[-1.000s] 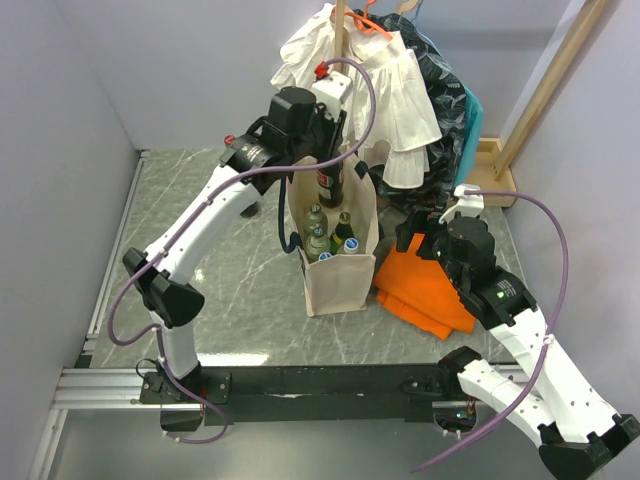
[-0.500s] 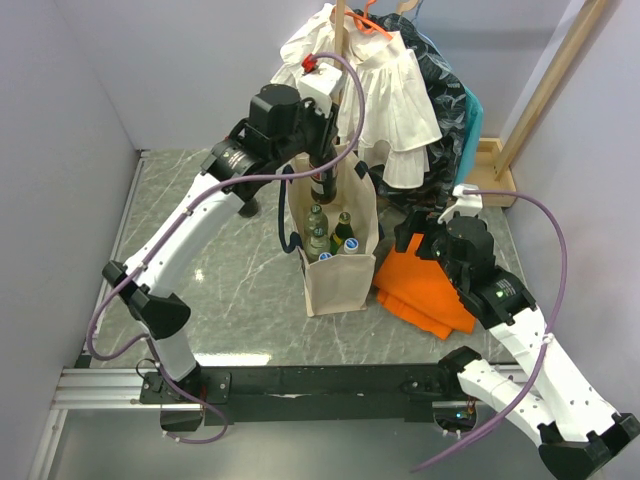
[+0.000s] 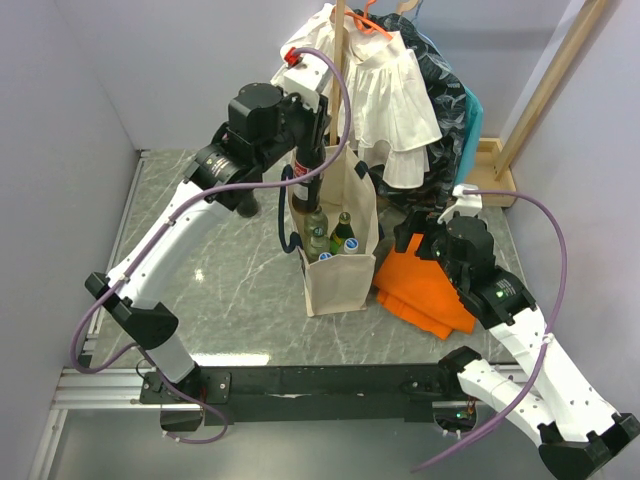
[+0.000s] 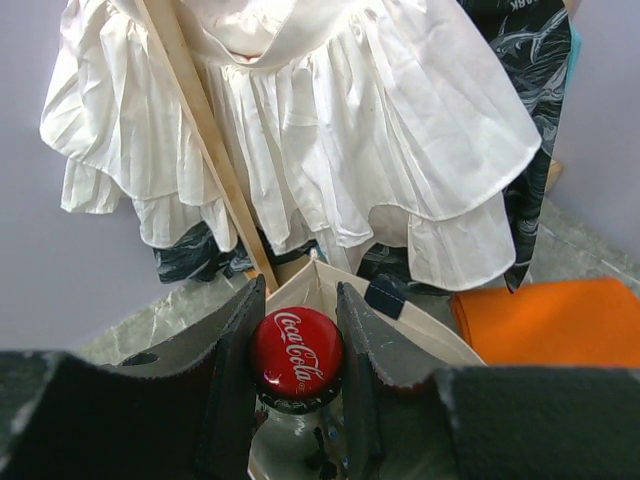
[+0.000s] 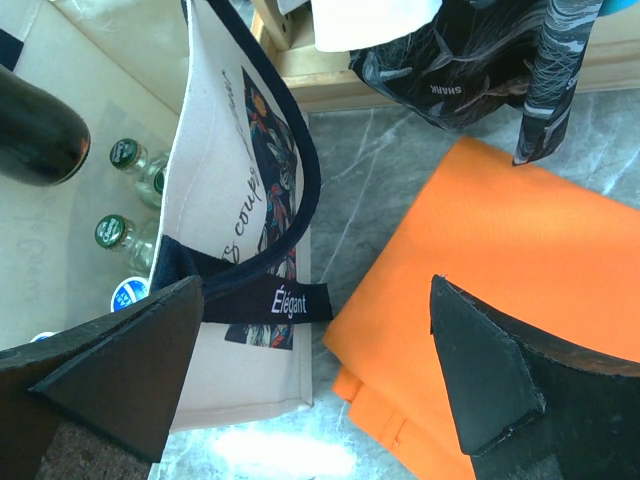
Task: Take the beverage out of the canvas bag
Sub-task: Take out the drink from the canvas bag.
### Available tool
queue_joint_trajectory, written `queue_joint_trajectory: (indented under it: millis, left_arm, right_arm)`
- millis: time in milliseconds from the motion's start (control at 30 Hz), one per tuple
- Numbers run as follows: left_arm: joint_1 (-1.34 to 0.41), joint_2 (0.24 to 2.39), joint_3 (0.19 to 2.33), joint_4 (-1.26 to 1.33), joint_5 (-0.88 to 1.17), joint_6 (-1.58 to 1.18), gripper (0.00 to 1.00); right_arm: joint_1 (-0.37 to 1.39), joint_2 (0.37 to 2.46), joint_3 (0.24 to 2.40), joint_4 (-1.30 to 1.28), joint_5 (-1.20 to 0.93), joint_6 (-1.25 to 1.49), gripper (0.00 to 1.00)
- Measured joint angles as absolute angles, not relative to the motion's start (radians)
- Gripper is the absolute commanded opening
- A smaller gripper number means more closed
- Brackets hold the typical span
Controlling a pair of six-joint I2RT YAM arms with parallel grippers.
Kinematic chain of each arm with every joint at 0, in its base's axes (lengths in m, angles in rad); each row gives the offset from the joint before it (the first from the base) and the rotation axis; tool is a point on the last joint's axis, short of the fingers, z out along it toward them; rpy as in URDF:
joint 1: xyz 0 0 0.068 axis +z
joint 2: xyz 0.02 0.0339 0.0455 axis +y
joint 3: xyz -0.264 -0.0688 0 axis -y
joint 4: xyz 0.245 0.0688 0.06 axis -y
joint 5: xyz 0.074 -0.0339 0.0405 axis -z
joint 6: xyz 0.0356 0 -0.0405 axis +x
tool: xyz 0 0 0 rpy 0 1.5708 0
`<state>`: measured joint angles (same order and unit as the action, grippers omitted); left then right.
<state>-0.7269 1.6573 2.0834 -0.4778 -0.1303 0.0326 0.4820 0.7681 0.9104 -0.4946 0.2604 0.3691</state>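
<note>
My L pincer (image 4: 298, 325) clamps tight on the cola bottle (image 3: 306, 172) neck, under its cap (image 4: 296, 352), so it hangs upright over the bag (image 3: 340, 282); my R pincer (image 5: 310, 365) gapes, empty.

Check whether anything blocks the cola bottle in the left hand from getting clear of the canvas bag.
Nothing visible does. The left hand is shut on the cola bottle at its neck, base over the open canvas bag, above the other bottles. The hanging white dress is close behind.

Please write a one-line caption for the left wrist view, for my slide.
Left gripper shut on a red-capped bottle over the canvas bag, white dress behind.
</note>
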Motion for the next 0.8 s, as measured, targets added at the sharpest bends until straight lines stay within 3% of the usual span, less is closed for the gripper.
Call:
queue_joint_trajectory:
  millis: [800]
  left_arm:
    - [-0.728,1.577,2.083,-0.386,-0.244,0.140,0.01]
  right_arm:
    - [0.482,0.777,0.910,-0.494,0.242,0.369,1.00]
